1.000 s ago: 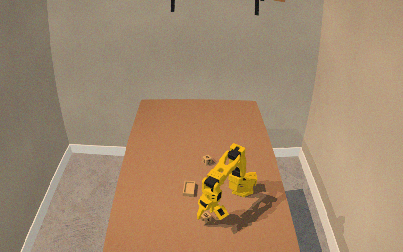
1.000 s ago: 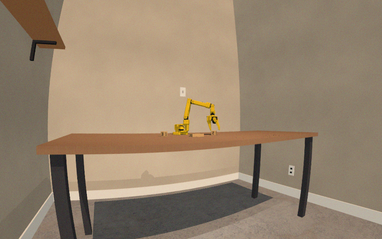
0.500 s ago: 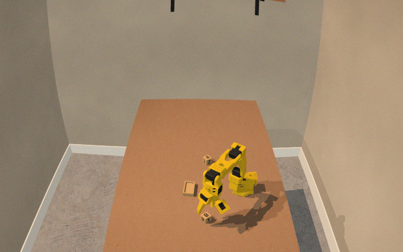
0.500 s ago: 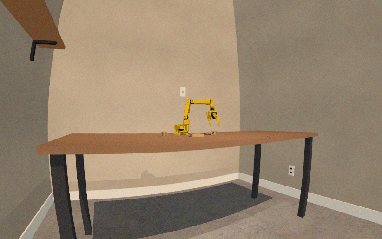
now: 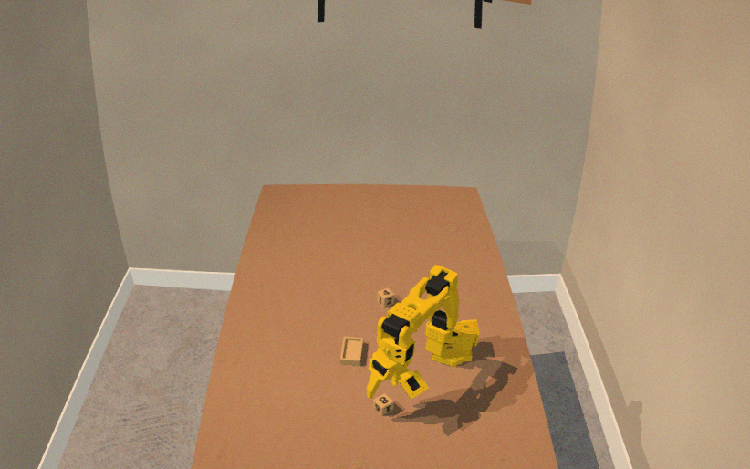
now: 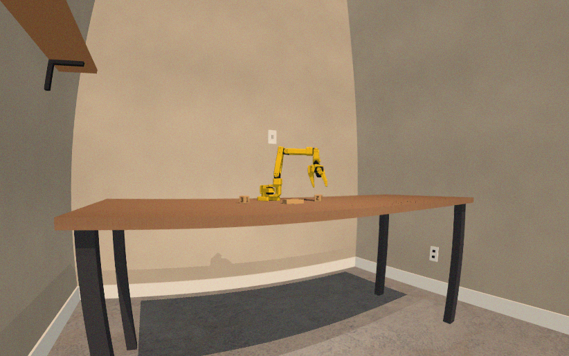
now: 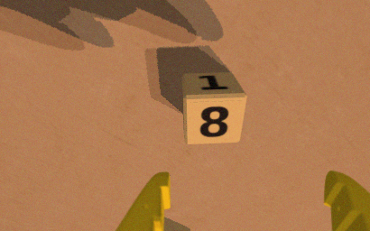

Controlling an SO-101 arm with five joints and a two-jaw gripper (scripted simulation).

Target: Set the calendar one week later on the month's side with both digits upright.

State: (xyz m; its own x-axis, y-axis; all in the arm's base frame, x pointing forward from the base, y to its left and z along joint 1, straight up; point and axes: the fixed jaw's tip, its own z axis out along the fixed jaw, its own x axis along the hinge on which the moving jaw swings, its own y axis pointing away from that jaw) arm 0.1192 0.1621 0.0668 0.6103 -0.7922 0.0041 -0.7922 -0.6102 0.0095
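Observation:
The near cube point(image 5: 383, 404) point(image 6: 318, 198) point(image 7: 214, 119) lies on the table with an 8 on top. A 1 shows on one side; the exterior view shows a 2 on another. The far cube point(image 5: 387, 297) point(image 6: 244, 199) lies on the table on the other side of the tray, with a 4 on top and a 1 and a 2 on its sides. The wooden tray point(image 5: 350, 363) point(image 6: 293, 201) lies flat between them, empty. No month name is readable. My gripper point(image 5: 390, 396) point(image 6: 320, 185) point(image 7: 247, 173) is open and empty, raised above the near cube.
The arm's base point(image 5: 451, 349) point(image 6: 269, 192) stands on the table point(image 5: 285, 262) point(image 6: 167, 214), to the right of the tray in the top view. The raised arm reaches over the table between the base and tray. Its shadow falls beside the near cube.

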